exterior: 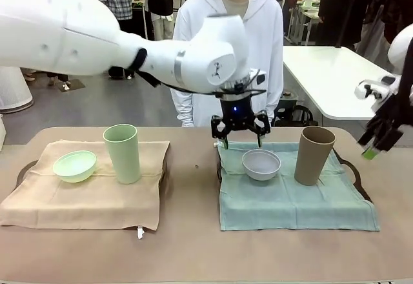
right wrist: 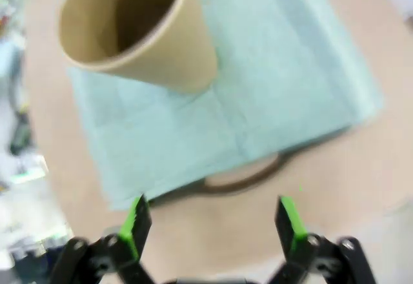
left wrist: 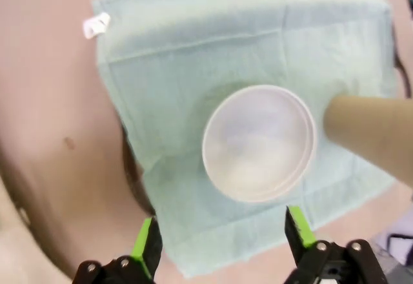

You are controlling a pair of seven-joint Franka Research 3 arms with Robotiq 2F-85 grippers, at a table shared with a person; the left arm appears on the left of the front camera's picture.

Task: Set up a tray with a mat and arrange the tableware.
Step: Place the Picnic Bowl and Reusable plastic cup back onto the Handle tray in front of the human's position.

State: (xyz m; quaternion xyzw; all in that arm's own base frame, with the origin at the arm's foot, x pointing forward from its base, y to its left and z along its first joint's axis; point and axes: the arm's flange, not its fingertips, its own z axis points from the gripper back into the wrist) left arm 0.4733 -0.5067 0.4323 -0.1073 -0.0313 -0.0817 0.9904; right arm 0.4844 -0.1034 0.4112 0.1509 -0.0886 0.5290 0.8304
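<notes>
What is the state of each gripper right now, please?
Left gripper: open, empty, above the white bowl.
Right gripper: open, empty, near the tan tumbler.

- We see even, bright indoor light in the front view; shadows under the bowls are soft
- Both wrist views look blurred and washed out; the tan tumbler (right wrist: 139, 29) leans with wide-angle distortion; no harsh glare

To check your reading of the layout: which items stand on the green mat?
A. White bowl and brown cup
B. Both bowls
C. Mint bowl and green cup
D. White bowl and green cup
A: the white bowl and the brown cup sit on the green mat.
</notes>
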